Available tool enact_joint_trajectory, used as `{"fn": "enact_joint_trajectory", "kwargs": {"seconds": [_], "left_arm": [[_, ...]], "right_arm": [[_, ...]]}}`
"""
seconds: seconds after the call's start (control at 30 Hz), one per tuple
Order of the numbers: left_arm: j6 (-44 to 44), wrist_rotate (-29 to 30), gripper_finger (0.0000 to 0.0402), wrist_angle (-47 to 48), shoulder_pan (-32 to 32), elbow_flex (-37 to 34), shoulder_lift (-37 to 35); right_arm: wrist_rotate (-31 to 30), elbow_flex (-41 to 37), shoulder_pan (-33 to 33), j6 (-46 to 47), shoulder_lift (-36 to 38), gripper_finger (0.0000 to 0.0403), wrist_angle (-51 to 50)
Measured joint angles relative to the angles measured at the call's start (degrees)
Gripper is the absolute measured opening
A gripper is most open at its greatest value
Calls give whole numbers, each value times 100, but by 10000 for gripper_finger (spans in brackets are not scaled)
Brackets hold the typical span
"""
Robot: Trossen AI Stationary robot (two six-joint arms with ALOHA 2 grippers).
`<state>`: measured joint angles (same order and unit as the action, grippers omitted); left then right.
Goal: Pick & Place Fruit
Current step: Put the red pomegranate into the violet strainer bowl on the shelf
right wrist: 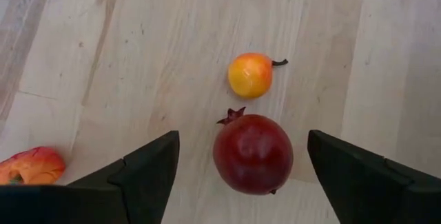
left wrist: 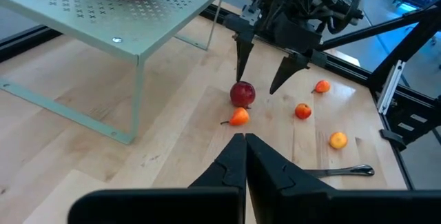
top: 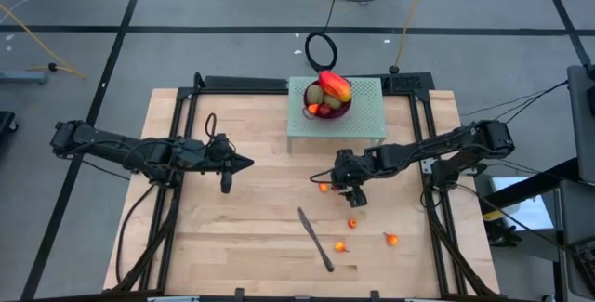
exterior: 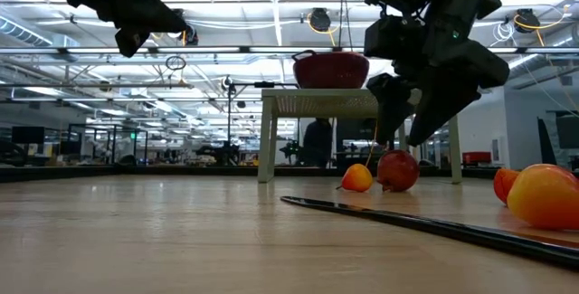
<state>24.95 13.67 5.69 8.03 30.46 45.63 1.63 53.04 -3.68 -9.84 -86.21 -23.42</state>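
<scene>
Right gripper (right wrist: 241, 176) hangs spread wide over the dark red pomegranate (right wrist: 253, 154) on the table (right wrist: 138, 45). Closing off-centre could, I think, roll it against the small orange fruit (right wrist: 250, 75) just beside. Left gripper (left wrist: 245, 156) waits pressed together.

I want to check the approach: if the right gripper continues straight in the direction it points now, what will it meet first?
Probably the dark red round fruit: it lies on the table between the open fingers of the right gripper, which points down at it.
</scene>
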Motion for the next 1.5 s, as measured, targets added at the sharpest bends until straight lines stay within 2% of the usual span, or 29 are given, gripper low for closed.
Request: {"fn": "enact_joint_trajectory", "kwargs": {"seconds": [0.37,0.6,1.2,1.5], "left_arm": [[67,-3,20,0,0,0,0],[71,-7,21,0,0,1,0],[83,33,21,0,-2,2,0],[83,37,21,0,0,2,0]], "right_arm": [[-43,-4,0,-73,-190,334,190],[9,-61,63,-69,-190,334,143],[13,-577,193,-267,-195,334,1101],[158,-721,374,-300,-195,334,1233]]}}
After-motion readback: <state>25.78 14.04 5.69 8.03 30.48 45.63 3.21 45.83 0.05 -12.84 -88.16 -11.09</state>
